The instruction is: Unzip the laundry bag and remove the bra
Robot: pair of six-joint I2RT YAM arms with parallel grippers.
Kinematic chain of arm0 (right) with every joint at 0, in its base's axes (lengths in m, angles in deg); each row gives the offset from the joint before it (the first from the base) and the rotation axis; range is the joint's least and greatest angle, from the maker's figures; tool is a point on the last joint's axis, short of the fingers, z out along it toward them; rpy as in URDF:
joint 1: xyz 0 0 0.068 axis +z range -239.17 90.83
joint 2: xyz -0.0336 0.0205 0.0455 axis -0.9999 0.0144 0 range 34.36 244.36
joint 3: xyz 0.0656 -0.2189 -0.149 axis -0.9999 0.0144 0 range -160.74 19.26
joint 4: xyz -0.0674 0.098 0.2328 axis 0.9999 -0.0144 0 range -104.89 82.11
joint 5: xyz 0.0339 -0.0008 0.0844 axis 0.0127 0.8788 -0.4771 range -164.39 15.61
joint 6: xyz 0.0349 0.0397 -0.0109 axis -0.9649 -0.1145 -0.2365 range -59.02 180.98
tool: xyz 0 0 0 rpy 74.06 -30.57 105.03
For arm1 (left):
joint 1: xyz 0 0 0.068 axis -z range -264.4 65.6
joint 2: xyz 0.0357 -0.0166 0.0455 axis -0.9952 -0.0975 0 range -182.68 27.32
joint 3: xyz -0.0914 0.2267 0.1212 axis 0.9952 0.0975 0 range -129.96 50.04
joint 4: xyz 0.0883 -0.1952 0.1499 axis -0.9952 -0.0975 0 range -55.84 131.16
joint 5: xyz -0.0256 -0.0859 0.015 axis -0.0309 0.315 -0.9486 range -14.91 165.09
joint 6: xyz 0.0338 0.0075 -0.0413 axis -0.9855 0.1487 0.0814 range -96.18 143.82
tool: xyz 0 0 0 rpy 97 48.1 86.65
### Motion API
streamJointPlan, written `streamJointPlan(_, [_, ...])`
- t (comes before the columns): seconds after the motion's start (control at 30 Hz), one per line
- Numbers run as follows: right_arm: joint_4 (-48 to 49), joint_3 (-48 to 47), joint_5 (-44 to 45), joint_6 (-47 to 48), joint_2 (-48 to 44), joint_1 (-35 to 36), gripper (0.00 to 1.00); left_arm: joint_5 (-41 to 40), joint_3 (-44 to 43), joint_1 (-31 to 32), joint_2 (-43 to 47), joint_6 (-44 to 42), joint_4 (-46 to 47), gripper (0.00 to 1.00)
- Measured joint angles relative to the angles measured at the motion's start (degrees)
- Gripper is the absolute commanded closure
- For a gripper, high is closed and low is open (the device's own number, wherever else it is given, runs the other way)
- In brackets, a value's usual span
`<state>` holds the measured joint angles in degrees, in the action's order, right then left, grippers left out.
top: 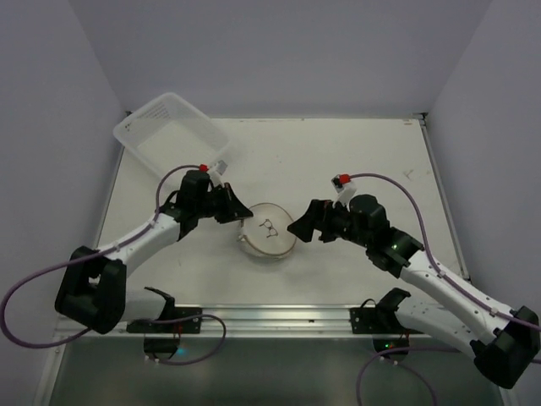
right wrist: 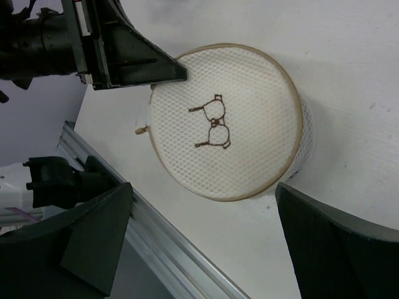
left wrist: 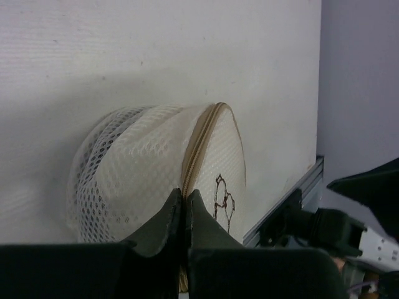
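- Round cream-white mesh laundry bag [top: 269,233] lies on white table [top: 338,161].
- Left gripper [top: 243,216], fingers pressed together, touches its zip rim [left wrist: 198,146].
- Right gripper [top: 296,227], jaws apart, just beside it.

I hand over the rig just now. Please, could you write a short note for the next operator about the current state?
Left end effector: shut, pinching the laundry bag at its zip on the rim.
Right end effector: open, facing the bag from the other side.
Bag: middle of the table, pictogram face up.
Done: grip on the rim.
To do: the zip looks closed, so unzip, then take out the bra, not visible.
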<state>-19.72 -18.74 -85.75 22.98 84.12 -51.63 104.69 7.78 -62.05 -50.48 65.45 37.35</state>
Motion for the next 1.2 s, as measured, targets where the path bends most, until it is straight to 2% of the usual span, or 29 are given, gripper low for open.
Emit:
streamJointPlan(0.17, [2.19, -1.25, 10.91, -3.04, 3.67, 10.64, 0.03, -14.10, 8.13, 2.93, 11.78, 16.52, 5.46, 1.00])
streamJointPlan(0.33, [2.21, -6.58, 17.64, -5.16, 13.68, 18.08, 0.10, -24.57, 9.68, 7.21, 14.01, 26.16, 7.67, 1.00])
streamJointPlan(0.47, [3.37, -7.32, 17.84, -7.04, 18.73, 19.43, 0.12, -30.91, 12.22, 11.58, 15.47, 31.23, 10.01, 1.00])
streamJointPlan(0.53, [3.78, -7.32, 17.84, -7.67, 20.52, 19.41, 0.13, -32.96, 14.43, 12.92, 16.90, 33.33, 10.82, 0.92])
streamJointPlan(0.6, [3.78, -7.32, 17.81, -8.24, 21.77, 19.41, 0.13, -33.97, 16.61, 13.42, 18.27, 34.71, 11.08, 0.67])
streamJointPlan(0.63, [3.78, -7.32, 17.79, -8.55, 22.27, 19.41, 0.13, -34.16, 17.38, 13.42, 18.80, 35.17, 10.95, 0.47])
streamJointPlan(0.77, [3.69, -7.32, 17.81, -8.96, 22.32, 19.41, 0.13, -34.10, 17.77, 13.42, 19.82, 33.22, 10.05, 0.17])
streamJointPlan(0.87, [3.02, -7.32, 17.86, -8.52, 21.07, 19.41, 0.12, -32.81, 15.41, 13.11, 19.85, 27.50, 6.08, 0.08])
streamJointPlan(1.03, [1.86, -7.30, 17.59, -7.02, 17.20, 19.41, 0.11, -29.27, 5.51, 9.62, 16.41, 14.34, -1.99, 0.05])
streamJointPlan(1.2, [1.07, -6.80, 16.59, -6.51, 14.56, 19.41, 0.11, -19.96, 2.43, 3.65, 12.17, 3.56, -3.21, 0.13])
